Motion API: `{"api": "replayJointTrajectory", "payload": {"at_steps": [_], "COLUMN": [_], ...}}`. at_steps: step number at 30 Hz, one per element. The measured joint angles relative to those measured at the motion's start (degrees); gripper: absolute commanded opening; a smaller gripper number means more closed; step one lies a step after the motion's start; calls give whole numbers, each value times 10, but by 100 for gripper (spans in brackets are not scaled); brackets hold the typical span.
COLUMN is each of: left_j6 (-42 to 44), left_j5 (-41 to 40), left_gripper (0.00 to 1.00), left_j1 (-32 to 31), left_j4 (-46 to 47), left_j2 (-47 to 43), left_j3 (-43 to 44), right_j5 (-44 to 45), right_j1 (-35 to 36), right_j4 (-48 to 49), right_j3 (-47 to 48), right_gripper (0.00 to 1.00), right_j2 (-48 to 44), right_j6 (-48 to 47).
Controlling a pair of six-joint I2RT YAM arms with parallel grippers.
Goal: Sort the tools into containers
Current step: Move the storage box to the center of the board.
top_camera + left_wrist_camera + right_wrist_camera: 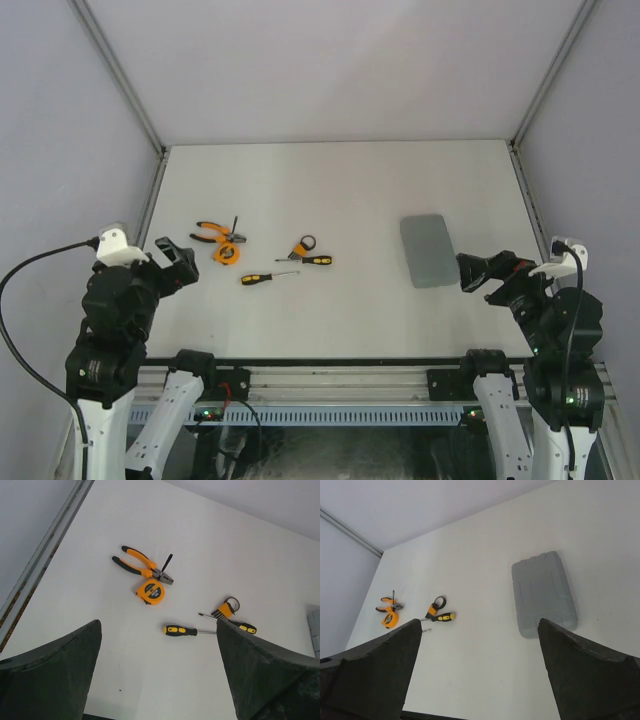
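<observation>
The grey tool case lies shut on the right of the table; it also shows in the right wrist view. Left of centre lie the orange-handled pliers, the round orange tape measure, two yellow-and-black screwdrivers and the hex-key set with ring. The left wrist view shows the pliers, tape measure, a screwdriver and the hex-key set. My left gripper is open and empty, left of the tools. My right gripper is open and empty, right of the case.
The white table is bounded by grey walls and metal rails at left and right. A silver-grey rail runs along the near edge between the arm bases.
</observation>
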Motion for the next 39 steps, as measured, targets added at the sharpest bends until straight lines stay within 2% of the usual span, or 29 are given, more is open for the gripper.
{"api": "replayJointTrajectory", "payload": {"at_steps": [12,17,27,31,35,39], "left_j6": [-2,-3,-20,-25,-33,-39], "left_j5": [-9,-9,-10,-10,-5,3], "left_gripper": [100,100,100,100,100,100], "left_j1": [0,0,0,0,0,0], "left_j4": [9,13,29,40,46,50], "left_j2": [3,7,14,22,23,24], "left_j3": [-4,-13,-53,-65,-75,-79], "right_j5": [44,71,74,84,117,118], "right_j1": [0,0,-2,18,56,58], "right_j4": [-14,-28,-41,-31,-4,44], "right_j3": [0,0,-4,-15,-16,-16], "right_gripper": [100,100,97,98,97,98], "right_j2": [3,34,156,221,296,382], "right_j6": [-5,-3,-7,-11,-17,-27]}}
